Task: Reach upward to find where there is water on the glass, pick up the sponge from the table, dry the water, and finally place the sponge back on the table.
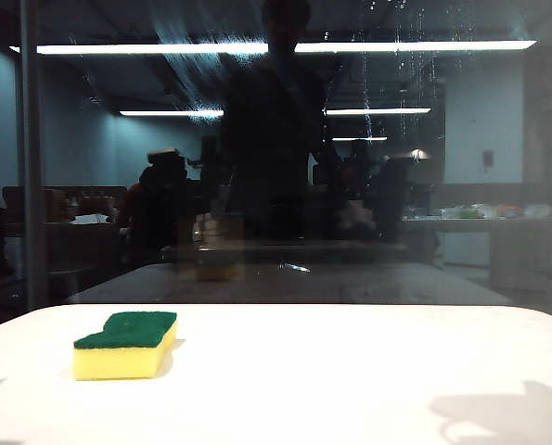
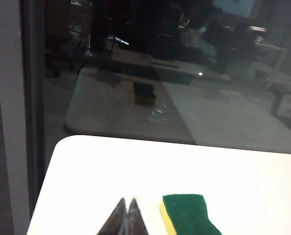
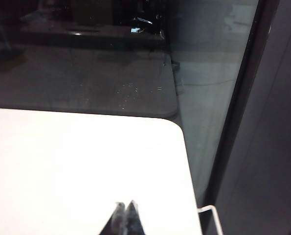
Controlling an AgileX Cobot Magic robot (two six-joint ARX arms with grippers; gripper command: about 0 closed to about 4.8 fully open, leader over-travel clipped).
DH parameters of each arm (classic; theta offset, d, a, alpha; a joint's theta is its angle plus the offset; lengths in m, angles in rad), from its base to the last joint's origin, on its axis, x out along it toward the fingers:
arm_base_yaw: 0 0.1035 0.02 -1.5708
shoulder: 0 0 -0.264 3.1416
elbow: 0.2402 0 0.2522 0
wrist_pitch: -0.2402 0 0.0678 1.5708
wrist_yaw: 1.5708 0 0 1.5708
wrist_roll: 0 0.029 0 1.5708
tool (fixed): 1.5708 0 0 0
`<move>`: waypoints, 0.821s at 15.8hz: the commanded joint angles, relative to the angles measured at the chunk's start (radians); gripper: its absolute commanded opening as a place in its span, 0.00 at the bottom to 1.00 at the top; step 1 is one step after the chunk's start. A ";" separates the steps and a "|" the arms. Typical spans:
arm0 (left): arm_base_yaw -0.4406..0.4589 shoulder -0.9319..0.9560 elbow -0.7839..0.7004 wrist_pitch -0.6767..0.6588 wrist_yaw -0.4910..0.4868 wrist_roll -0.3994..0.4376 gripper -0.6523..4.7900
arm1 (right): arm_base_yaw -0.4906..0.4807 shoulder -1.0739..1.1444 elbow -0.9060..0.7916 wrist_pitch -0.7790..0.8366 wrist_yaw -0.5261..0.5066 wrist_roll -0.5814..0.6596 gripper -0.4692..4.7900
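The sponge (image 1: 127, 345), yellow foam under a dark green top, lies on the white table (image 1: 350, 371) at the left; the left wrist view shows it too (image 2: 189, 215). Behind the table stands the dark reflective glass (image 1: 276, 185). Water shows on it as pale droplets and thin drip streaks high at the upper right (image 1: 401, 56). My left gripper (image 2: 127, 201) is shut and empty, its tips well above the table near the sponge. My right gripper (image 3: 125, 204) is shut and empty over bare table near the right corner. Neither gripper shows in the exterior view.
A grey upright frame post (image 2: 11, 112) borders the glass on the left, a dark one (image 3: 243, 98) on the right. A thin white wire piece (image 3: 209, 215) sticks out past the table's right edge. The glass mirrors the tabletop and a faint sponge image (image 1: 218, 264).
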 commanded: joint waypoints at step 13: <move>0.001 0.085 0.536 -0.277 -0.083 0.043 0.11 | 0.000 0.016 0.536 -0.126 0.066 0.154 0.07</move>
